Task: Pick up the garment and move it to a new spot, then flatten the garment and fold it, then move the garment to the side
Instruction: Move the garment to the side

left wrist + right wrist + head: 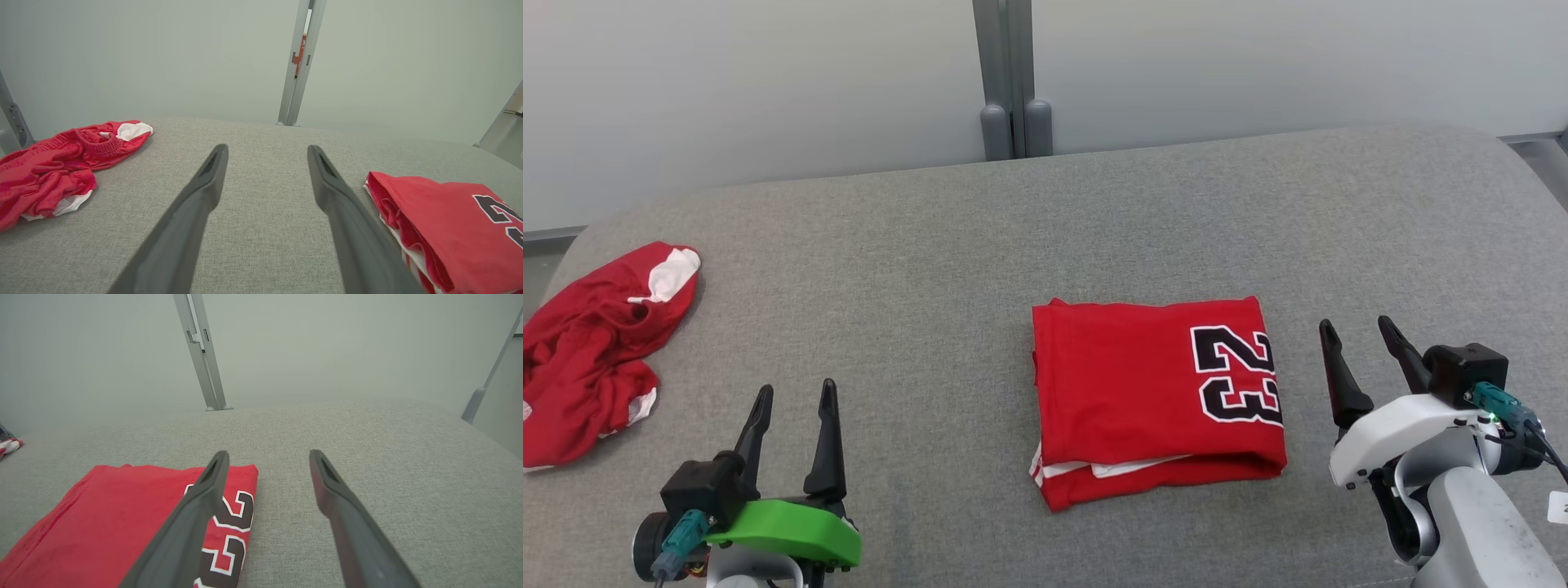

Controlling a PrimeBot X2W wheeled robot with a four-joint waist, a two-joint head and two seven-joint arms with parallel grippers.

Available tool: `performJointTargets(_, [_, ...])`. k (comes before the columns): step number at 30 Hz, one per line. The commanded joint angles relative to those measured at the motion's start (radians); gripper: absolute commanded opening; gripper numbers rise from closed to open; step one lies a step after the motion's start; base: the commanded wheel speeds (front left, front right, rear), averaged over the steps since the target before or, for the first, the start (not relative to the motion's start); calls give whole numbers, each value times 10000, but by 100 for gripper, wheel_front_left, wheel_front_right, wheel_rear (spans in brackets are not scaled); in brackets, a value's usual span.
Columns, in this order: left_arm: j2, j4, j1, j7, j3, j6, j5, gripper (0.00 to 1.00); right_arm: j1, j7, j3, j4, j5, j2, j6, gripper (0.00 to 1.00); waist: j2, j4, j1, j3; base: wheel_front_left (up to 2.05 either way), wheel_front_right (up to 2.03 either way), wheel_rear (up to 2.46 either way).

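1. The jersey (1156,392) lies folded near the desk's (931,245) front edge, so the folding looks done imo.
2. Both left fingers (827,433) and right fingers (1342,384) are spread apart, empty.
3. Next up: pinch all layers and shift it aside.

Left gripper (796,388): two long dark tapered fingers (827,445), black base block (698,490), bright green shell (792,531), teal connector (680,532) at its side. Right gripper (1356,323): same dark fingers, white shell (1388,437), black housing (1466,371), second teal connector (1494,402) with a tiny green light, thin black cables (1543,445), scuffed grey forearm (1478,523). Wrist views: fingers matte dark grey, slotted near the tips.
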Motion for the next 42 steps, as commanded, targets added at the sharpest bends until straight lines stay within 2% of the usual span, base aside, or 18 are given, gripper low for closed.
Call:
performJointTargets(1, [76,-22,127,-26,43,-22,-29,100,-131,-62,6,62,10,3,0,100,0,-12,0,1,0,0,0])
performJointTargets(10, [63,-102,126,-26,-57,-23,38,100,-388,265,162,156,109,-20,0,100,0,81,0,120,0,0,0])
performJointTargets(21, [6,-554,-394,-26,-447,-23,-110,100,-1504,2792,-261,1180,578,-174,0,100,0,932,0,1195,0,0,0])
performJointTargets(28, [-20,-698,-578,-26,-487,-23,-144,100,-1786,4403,-774,2201,686,309,2,100,0,1417,0,1687,0,0,0])
performJointTargets(35, [-40,-715,-604,-28,-478,-23,-181,100,-1379,5815,-690,2678,359,519,3,100,0,1468,0,1841,0,0,0])
performJointTargets(36, [-42,-725,-625,-28,-493,-23,-195,100,-1311,6081,-580,2702,246,456,2,59,0,1455,0,1869,0,0,0])
performJointTargets(38, [-50,-741,-668,-26,-519,-23,-203,100,-1249,6470,-259,2629,140,337,2,0,0,1414,0,1925,0,0,0])
performJointTargets(42, [-57,-790,-758,-28,-553,-23,-192,100,-1369,6771,473,2088,-46,-223,-11,0,0,1282,0,2065,0,0,0])
